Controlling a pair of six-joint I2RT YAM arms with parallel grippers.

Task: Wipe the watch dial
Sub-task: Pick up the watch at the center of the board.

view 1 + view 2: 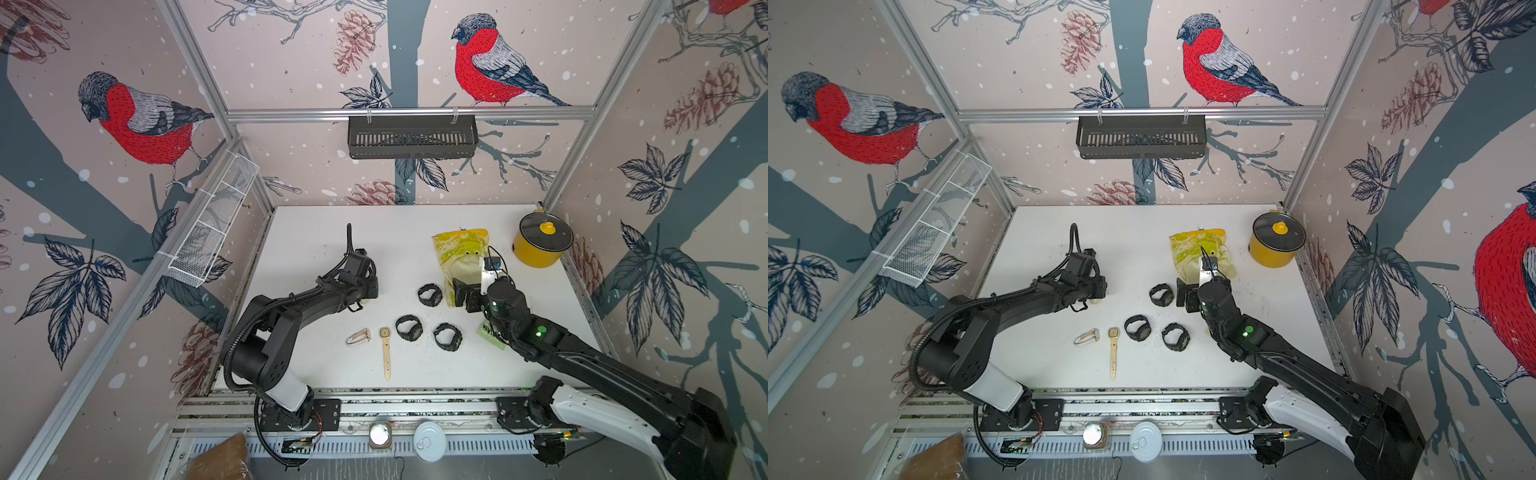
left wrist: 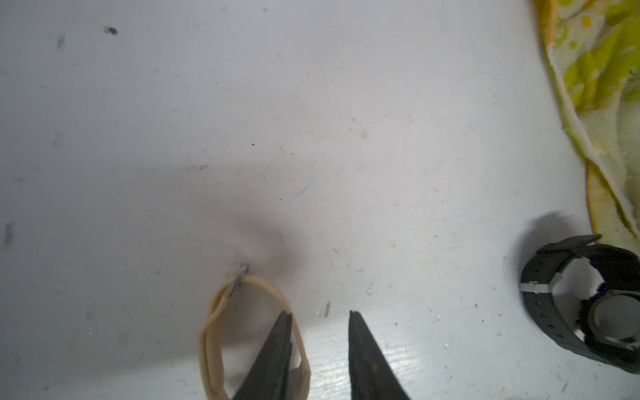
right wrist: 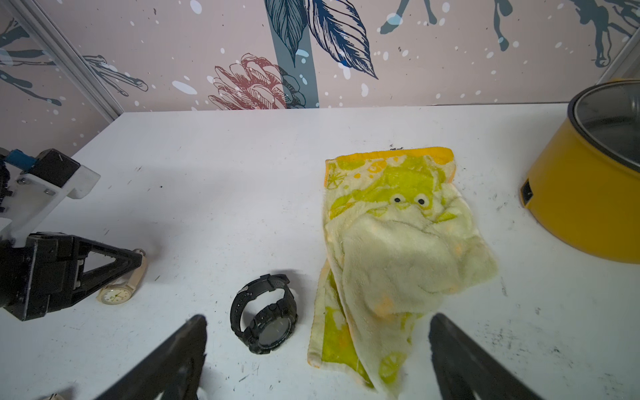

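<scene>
White surface under bird-print walls: the step in hand looks like fetching, with no wiping yet. At 9 o'clock of centre lies the cream watch. The left gripper has its fingers slightly apart, one over the strap, pinching nothing. The right gripper hangs with fingers wide over the towel at 1 o'clock. Next, I judge: pinch the towel's near edge and steady the watch.

Bare table is being left at the towel's nine o'clock; passage is being blocked by the pot at three, a black watch at seven.
</scene>
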